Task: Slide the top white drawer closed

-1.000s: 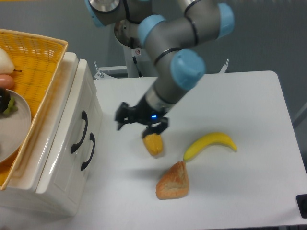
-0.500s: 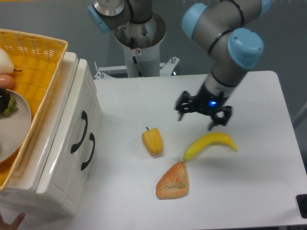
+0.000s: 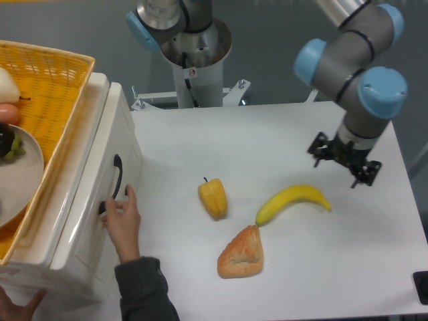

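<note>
While a hand covered the lower handle on the white cabinet, only the upper black handle showed whole. Top drawer sat at the cabinet's front, left side of the table; whether fully shut, could not tell from this angle. Sleeve and forearm ran out of frame at the bottom edge. Fingertips of another hand peeked in at the lower left corner, mostly cut off.

Gripper hung over the table's right side, well apart from the cabinet, above and right of the banana. Fingers spread, nothing between them. Arm's upper links ran out of frame at top.

Yellow pepper and bread lay mid-table. Basket on the cabinet was cropped at left; its plate and fruit only partly seen.
</note>
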Robot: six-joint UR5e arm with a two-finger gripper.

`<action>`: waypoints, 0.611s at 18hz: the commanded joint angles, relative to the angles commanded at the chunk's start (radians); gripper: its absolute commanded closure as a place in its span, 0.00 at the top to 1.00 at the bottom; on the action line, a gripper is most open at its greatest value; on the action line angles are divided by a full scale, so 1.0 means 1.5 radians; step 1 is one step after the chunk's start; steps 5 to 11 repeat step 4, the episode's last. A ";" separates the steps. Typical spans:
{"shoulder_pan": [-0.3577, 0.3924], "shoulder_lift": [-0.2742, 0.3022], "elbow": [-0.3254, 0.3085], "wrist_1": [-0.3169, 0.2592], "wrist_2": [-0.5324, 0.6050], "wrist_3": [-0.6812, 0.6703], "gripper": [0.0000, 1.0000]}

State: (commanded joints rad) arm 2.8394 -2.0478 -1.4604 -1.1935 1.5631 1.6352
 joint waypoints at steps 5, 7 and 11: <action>-0.002 0.000 -0.003 0.000 0.000 0.002 1.00; -0.002 0.000 -0.003 0.000 0.000 0.002 1.00; -0.002 0.000 -0.003 0.000 0.000 0.002 1.00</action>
